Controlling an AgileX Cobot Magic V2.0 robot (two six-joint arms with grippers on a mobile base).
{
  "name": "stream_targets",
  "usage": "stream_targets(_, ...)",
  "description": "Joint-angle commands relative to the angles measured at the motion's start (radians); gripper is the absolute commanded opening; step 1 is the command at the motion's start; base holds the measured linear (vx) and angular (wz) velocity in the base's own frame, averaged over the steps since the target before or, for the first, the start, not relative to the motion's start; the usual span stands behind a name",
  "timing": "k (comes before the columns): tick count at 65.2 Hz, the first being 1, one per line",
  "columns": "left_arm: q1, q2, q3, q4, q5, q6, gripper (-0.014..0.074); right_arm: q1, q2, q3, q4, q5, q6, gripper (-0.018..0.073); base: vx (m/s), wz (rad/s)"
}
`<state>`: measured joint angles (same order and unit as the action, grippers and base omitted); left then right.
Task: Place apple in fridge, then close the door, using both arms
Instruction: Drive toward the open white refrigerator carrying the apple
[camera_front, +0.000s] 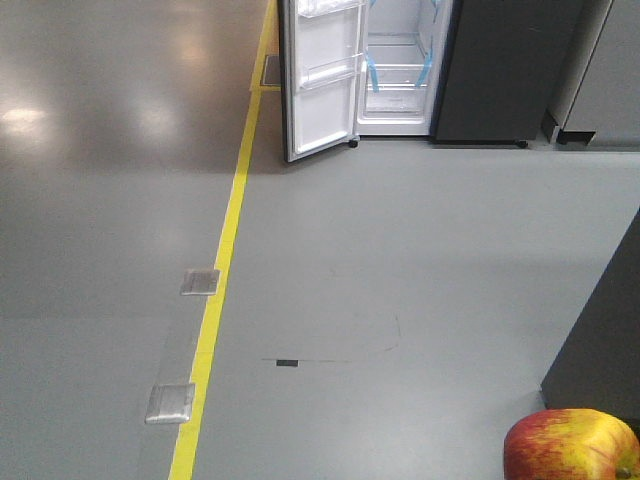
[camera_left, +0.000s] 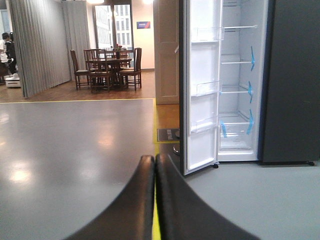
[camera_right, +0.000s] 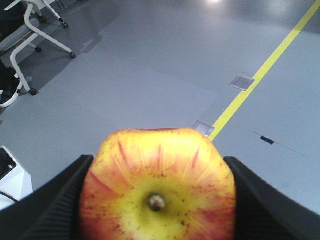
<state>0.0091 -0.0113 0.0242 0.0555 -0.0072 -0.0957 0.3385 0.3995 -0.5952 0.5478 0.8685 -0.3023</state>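
1. Writing first: I see a small blue sign (camera_left: 144, 24) on the far wall in the left wrist view, and a dark plate (camera_left: 169, 134) on the floor by the foot of the door. Both are too small for me to read.
2. The right gripper (camera_right: 160, 200) has its jaws clamped on the apple (camera_right: 157, 160), one ribbed black finger (camera_right: 55, 205) pressing each side. The stem end faces the wrist camera.
3. The right wrist looks down and across the grey floor, over a yellow line (camera_right: 260, 75) and a white rolling frame (camera_right: 30, 35).
4. In the front view the apple sits at the lower right corner, beside a dark cabinet (camera_front: 600, 330) and well apart from the fridge (camera_front: 400, 60).
5. The left gripper (camera_left: 155, 165) has its jaws together, tips touching, holding nothing.
6. The left wrist is held level and points just left of the fridge and its open door.
7. The door (camera_left: 202, 100) stands wide open to the left of the fridge, its white lining and clear bins facing me.
8. Inside I see white walls, glass shelves and blue tape strips (camera_left: 251, 59).
9. Beyond the floor stands a wooden table with chairs (camera_left: 107, 65).
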Motion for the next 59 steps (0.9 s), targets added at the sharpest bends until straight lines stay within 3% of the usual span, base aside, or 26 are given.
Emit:
stream_targets(1, 0.001, -0.015, 0.029, -0.011, -0.073, -0.002, -0.0006, 0.002, 0.005, -0.027, 0.037, -0.065, -0.003, 0.0336, 0.31, -0.08)
stream_targets(59, 0.001, -0.015, 0.029, -0.011, -0.073, -0.002, -0.0006, 0.002, 0.005, -0.027, 0.037, -0.065, -0.003, 0.0336, 0.31, -0.05)
